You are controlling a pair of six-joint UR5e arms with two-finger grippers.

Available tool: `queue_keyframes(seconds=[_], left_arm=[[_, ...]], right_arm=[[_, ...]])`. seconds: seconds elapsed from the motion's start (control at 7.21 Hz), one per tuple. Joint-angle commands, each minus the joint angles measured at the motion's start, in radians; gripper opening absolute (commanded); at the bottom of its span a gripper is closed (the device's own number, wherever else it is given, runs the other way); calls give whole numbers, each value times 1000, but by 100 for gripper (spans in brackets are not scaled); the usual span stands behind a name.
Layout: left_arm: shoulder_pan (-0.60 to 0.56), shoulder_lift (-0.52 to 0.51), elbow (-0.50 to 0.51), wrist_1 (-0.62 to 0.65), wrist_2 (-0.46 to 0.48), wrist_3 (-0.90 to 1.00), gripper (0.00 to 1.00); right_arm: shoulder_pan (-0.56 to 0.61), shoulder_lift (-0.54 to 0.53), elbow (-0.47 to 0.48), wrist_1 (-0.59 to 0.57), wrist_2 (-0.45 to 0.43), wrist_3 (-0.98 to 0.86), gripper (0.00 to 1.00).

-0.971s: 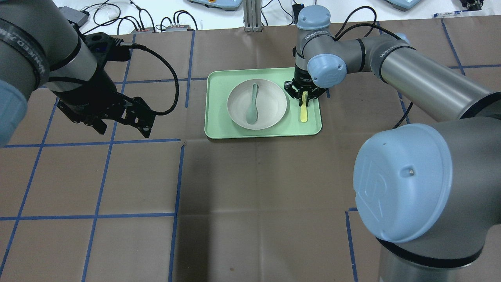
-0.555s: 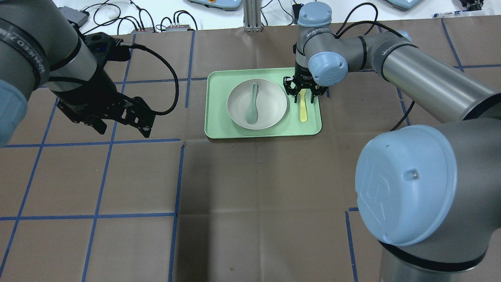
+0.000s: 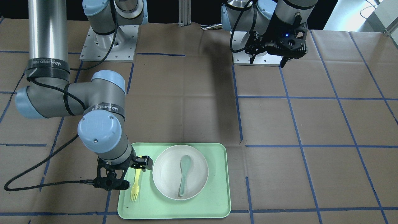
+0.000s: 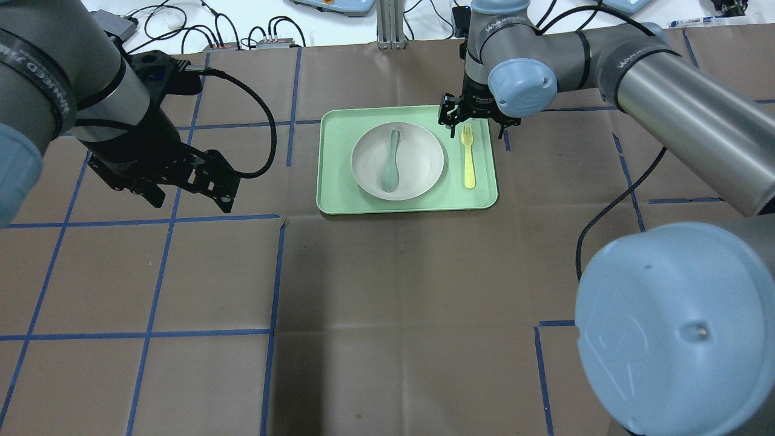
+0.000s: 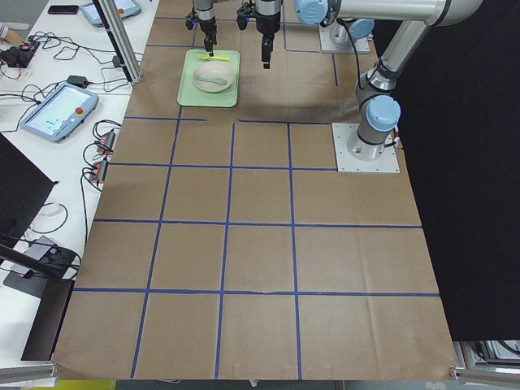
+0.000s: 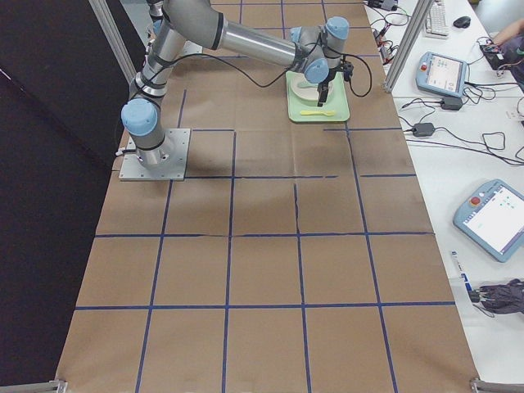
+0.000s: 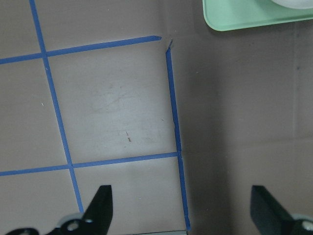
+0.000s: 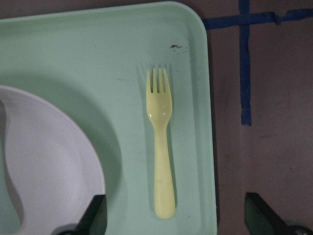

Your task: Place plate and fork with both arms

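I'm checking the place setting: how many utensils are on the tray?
2: the fork lies on the tray beside the plate; the spoon lies in the plate. None seems hidden.

Overhead exterior: high behind the robot, facing forward and down; front-facing exterior: opposite side, steep, mirrored. Side exteriors: far, high, one at each end of the brown paper-covered table (image 5: 260, 203). Wrist cameras: close, straight down; right shares the rectangular mint-green tray (image 8: 98, 49) and slim pale-yellow plastic fork (image 8: 161, 147) with overhead, left only a tray corner.
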Motion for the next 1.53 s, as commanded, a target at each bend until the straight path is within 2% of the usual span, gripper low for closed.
queue_keyframes(seconds=[0.0, 0.28, 0.55, 0.83, 0.97, 1.39], left_arm=[[0, 0, 0, 0, 2, 0, 100], [-1, 0, 0, 0, 2, 0, 100], [0, 0, 0, 0, 2, 0, 100], [0, 0, 0, 0, 2, 0, 100], [0, 0, 0, -2, 2, 0, 100], [0, 0, 0, -2, 2, 2, 100]], right_arm=[[-4, -148, 9, 176, -2, -44, 100], [-16, -280, 19, 328, -10, -91, 100], [-57, -409, 80, 417, -8, -152, 100], [-132, -560, 228, 401, -8, -200, 100], [-134, -619, 290, 386, -7, -196, 100], [-126, -627, 296, 358, 4, -164, 100]])
